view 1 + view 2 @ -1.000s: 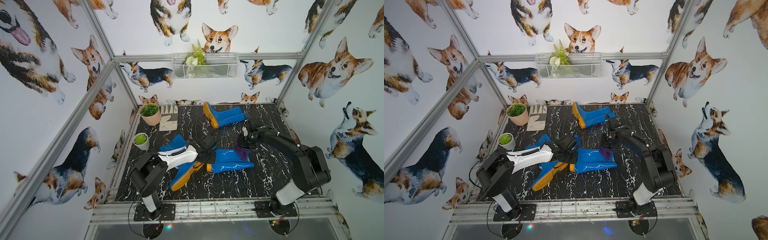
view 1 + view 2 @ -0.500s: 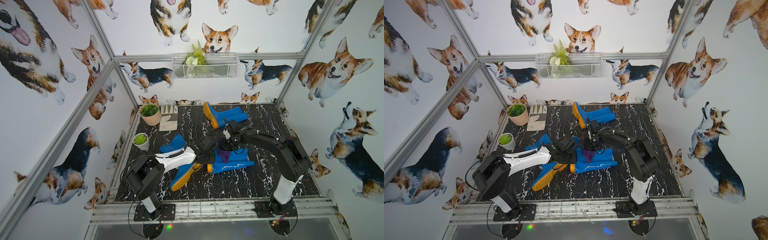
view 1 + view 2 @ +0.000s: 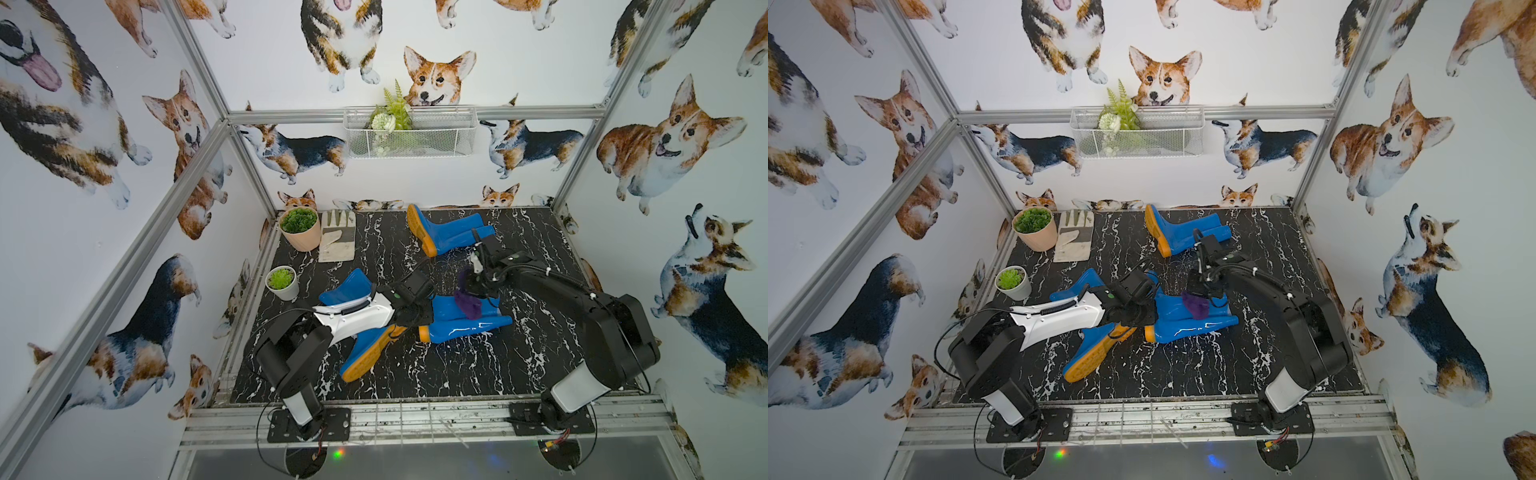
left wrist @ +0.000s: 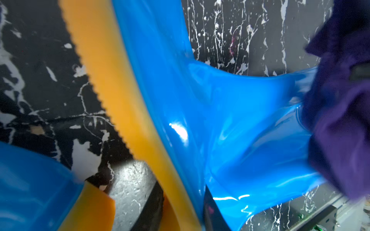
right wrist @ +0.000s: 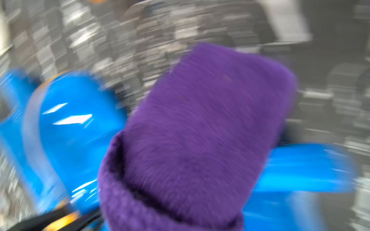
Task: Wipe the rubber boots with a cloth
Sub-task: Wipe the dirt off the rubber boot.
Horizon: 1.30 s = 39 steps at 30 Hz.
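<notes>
Several glossy blue rubber boots with orange soles lie on the black marble table in both top views. One lies at the back (image 3: 449, 230). One lies on its side mid-table (image 3: 465, 324) (image 3: 1187, 324). One lies sole-up at the front (image 3: 365, 353), and part of another shows behind the left arm (image 3: 347, 286). My left gripper (image 3: 411, 318) (image 4: 180, 216) is shut on the mid-table boot (image 4: 230, 120) at its foot and sole. My right gripper (image 3: 471, 289) is shut on the purple cloth (image 3: 468, 305) (image 5: 200, 140), which rests on that boot's shaft (image 5: 76, 124). The cloth hides the right fingers.
A peach pot with a plant (image 3: 300, 228) and a small white pot (image 3: 282, 282) stand at the back left. A pale work glove (image 3: 337, 235) lies beside them. A wire basket (image 3: 409, 133) hangs on the back wall. Walls and aluminium posts enclose the table.
My right gripper swept the cloth along the boot's shaft toward the foot, then part of the way back. The left gripper kept its hold on the boot.
</notes>
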Available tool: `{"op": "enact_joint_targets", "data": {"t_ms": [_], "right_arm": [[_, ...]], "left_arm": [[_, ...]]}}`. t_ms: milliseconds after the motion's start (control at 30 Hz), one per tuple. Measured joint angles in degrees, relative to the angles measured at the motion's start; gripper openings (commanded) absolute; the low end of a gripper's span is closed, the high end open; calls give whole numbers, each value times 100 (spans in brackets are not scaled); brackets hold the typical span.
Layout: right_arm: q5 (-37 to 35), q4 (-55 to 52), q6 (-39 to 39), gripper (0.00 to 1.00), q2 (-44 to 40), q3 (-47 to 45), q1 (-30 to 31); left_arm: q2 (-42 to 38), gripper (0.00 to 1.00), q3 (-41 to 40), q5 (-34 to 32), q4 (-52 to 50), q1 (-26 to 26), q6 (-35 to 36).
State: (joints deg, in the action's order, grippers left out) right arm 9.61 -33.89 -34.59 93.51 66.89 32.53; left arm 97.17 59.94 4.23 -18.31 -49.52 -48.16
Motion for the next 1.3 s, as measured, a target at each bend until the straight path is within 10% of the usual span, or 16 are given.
{"op": "enact_joint_targets", "data": {"t_ms": [200, 567, 800, 1000, 1300], "right_arm": [[289, 234, -136, 0, 973, 205, 267], [625, 223, -131, 0, -76, -778, -1799], [-240, -232, 22, 0, -1172, -656, -409], [-212, 101, -85, 0, -35, -291, 999], [450, 638, -286, 0, -105, -1303, -295]], "left_arm": [[179, 0, 164, 361, -146, 186, 105], [518, 0, 372, 791, 42, 409, 341], [214, 0, 409, 509, -439, 407, 470], [-20, 0, 306, 435, -564, 407, 511], [-85, 0, 304, 437, -568, 415, 356]]}}
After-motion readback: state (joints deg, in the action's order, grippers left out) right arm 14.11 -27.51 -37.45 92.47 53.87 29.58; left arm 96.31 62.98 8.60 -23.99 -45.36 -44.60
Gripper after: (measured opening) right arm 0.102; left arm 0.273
